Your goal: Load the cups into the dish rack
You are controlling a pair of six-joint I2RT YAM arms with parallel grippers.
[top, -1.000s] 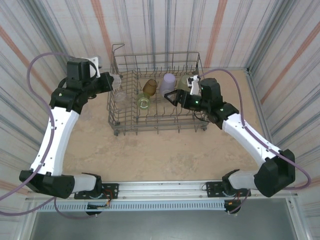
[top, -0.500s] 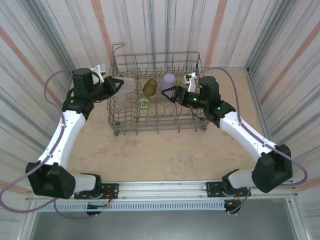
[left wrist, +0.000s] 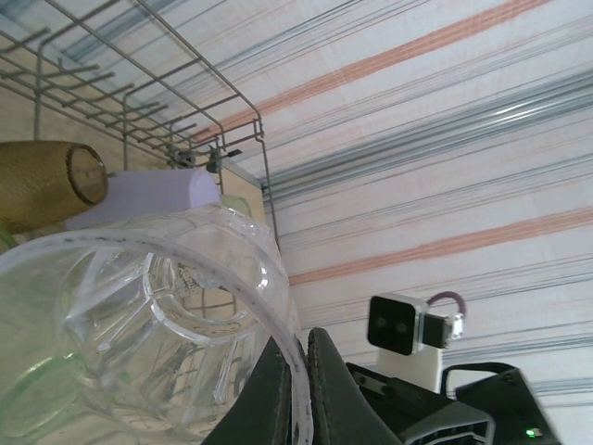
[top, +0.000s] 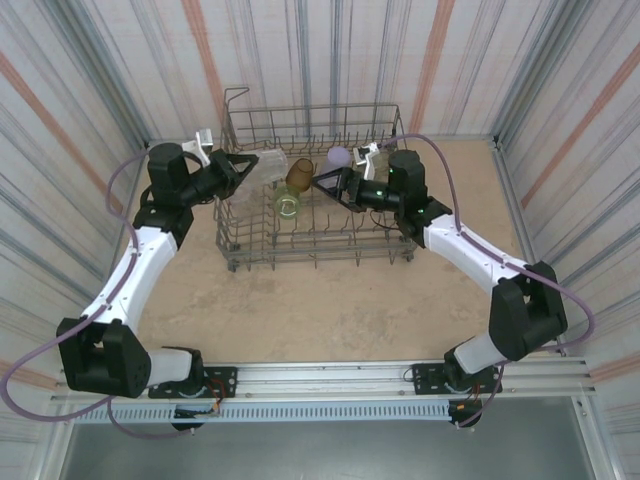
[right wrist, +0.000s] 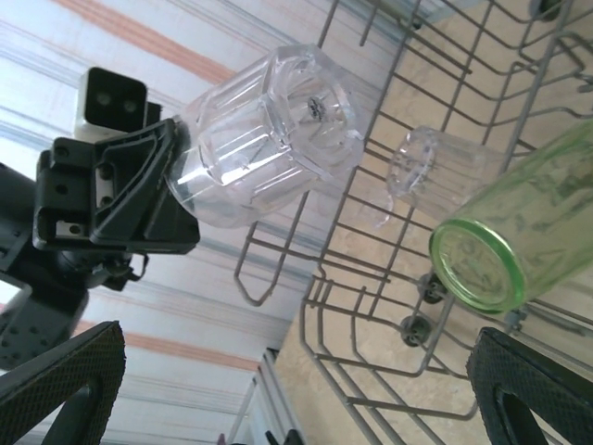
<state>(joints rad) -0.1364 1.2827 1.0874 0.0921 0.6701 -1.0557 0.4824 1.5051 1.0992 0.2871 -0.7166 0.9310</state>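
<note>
My left gripper is shut on the rim of a clear cup, held on its side above the left end of the dish rack. In the left wrist view the fingertips pinch the clear cup's wall. My right gripper stands open over the rack's middle, facing that cup, with nothing between its fingers. Inside the rack lie an amber cup, a yellow-green cup, a lavender cup and another clear cup.
The rack's upright tines and its raised corner loop stand round the cups. Striped walls close in the beige table at the back and both sides. The two wrists are near each other above the rack.
My left arm has swung right, carrying the clear cup from above the rack's left wall a little further in over the rack. My right gripper has moved left across the rack, still open.
</note>
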